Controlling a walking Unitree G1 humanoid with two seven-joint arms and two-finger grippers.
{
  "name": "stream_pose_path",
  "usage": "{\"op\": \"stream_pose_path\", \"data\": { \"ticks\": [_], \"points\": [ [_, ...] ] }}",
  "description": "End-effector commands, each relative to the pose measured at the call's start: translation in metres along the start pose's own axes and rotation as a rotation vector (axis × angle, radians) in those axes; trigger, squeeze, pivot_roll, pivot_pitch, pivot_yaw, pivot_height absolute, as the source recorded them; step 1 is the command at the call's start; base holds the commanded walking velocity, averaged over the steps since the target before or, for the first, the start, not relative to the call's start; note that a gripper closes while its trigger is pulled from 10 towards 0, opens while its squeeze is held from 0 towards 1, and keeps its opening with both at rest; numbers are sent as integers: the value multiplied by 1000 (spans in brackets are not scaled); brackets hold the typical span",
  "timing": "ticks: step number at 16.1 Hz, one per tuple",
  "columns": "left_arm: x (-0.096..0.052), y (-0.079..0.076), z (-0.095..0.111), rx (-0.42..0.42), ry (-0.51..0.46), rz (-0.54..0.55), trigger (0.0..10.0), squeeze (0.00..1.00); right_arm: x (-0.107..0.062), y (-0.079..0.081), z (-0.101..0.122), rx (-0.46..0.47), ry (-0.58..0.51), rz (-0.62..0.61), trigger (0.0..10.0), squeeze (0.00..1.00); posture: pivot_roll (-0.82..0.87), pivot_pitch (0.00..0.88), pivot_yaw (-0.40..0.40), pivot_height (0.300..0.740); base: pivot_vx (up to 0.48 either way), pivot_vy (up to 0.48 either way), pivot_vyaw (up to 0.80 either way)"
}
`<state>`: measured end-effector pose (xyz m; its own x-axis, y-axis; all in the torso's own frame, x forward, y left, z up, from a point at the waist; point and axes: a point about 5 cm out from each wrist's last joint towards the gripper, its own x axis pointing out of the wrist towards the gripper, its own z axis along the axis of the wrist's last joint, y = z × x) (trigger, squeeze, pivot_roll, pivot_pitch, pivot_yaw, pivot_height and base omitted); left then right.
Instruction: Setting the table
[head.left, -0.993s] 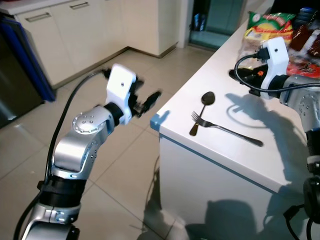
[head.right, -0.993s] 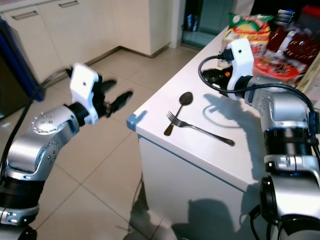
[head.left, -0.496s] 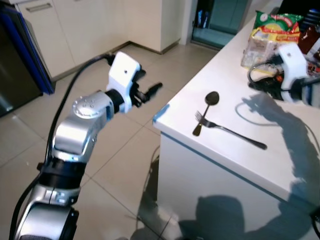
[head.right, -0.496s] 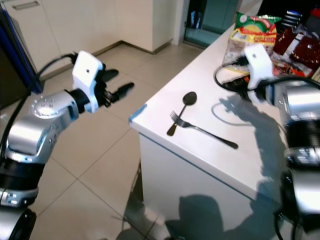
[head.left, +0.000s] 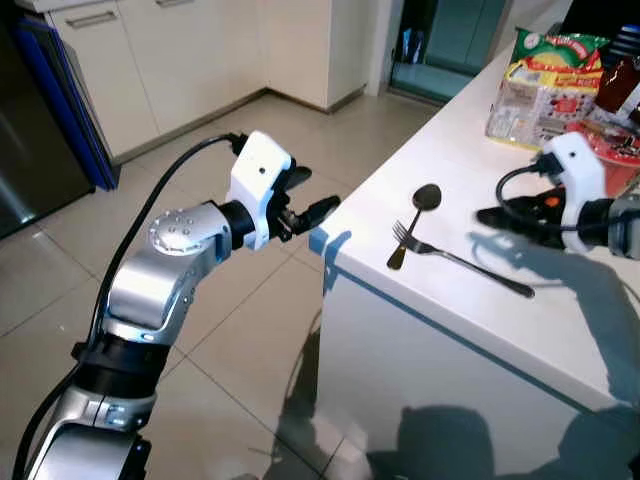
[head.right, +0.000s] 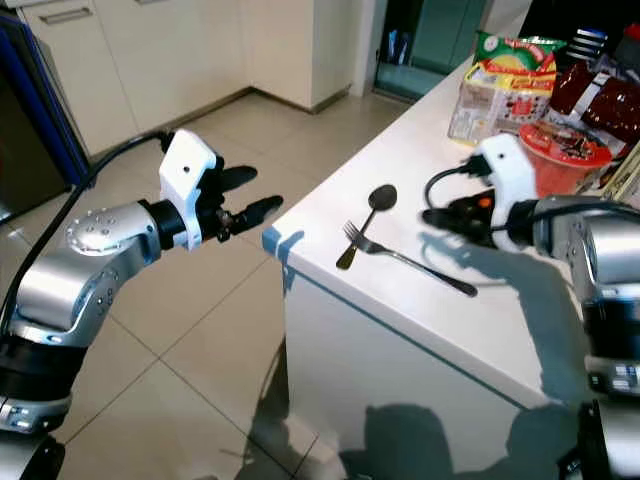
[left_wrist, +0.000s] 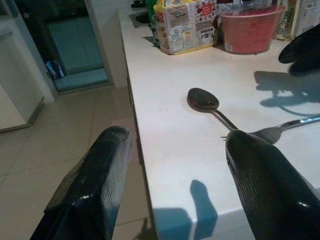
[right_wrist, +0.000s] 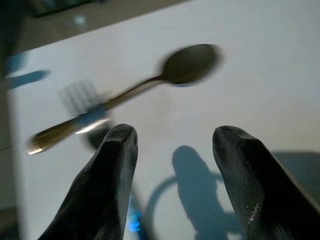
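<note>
A dark spoon (head.left: 412, 222) and a silver fork (head.left: 460, 260) lie crossed on the white counter (head.left: 560, 320) near its corner, the fork's tines over the spoon's handle. My right gripper (head.left: 492, 214) hovers open just above the counter, to the right of the spoon's bowl and beyond the fork's handle. In the right wrist view the spoon (right_wrist: 185, 62) and the blurred fork (right_wrist: 75, 95) lie ahead of the fingers (right_wrist: 112, 170). My left gripper (head.left: 318, 192) is open over the floor beside the counter corner, and its wrist view looks at the spoon (left_wrist: 205, 100).
A blue shadow falls on the counter corner. Snack packets (head.left: 545, 75) and a red-lidded tub (head.right: 560, 145) stand at the back of the counter. Cream cabinets (head.left: 150, 50) and a dark appliance (head.left: 30, 140) line the far left beyond tiled floor (head.left: 250, 340).
The camera has shifted. My right gripper has come down from beside the packets to sit low over the counter near the cutlery. My left gripper holds by the corner, still open.
</note>
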<state>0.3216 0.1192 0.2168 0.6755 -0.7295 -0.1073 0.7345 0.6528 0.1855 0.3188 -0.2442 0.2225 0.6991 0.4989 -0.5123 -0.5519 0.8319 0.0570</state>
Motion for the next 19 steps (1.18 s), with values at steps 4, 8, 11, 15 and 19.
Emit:
{"op": "stream_pose_path", "data": {
  "ticks": [4, 8, 11, 15, 19],
  "points": [
    [-5, -8, -2, 9, 35, -82, 10000, 0, 8, 17, -8, -95, 71, 142, 10000, 1000, -41, 0, -38, 740, 0, 0, 0],
    [-11, -4, -2, 16, 8, -14, 10000, 0, 12, 16, -9, -156, 93, 100, 10000, 1000, -42, 0, -26, 740, 0, 0, 0],
    [-26, -9, -9, 53, -27, 106, 10000, 0, 7, 28, -20, -137, 47, 94, 10000, 1000, -14, 0, -37, 740, 0, 0, 0],
    [-31, -28, -5, -2, -157, 96, 10000, 0, -10, 26, -43, -98, 51, 80, 10000, 1000, -45, 0, -40, 740, 0, 0, 0],
    [-31, -58, -25, -38, -68, -59, 10000, 0, -7, 26, -39, -150, -1, 61, 10000, 1000, -80, 0, -32, 740, 0, 0, 0]
  ]
}}
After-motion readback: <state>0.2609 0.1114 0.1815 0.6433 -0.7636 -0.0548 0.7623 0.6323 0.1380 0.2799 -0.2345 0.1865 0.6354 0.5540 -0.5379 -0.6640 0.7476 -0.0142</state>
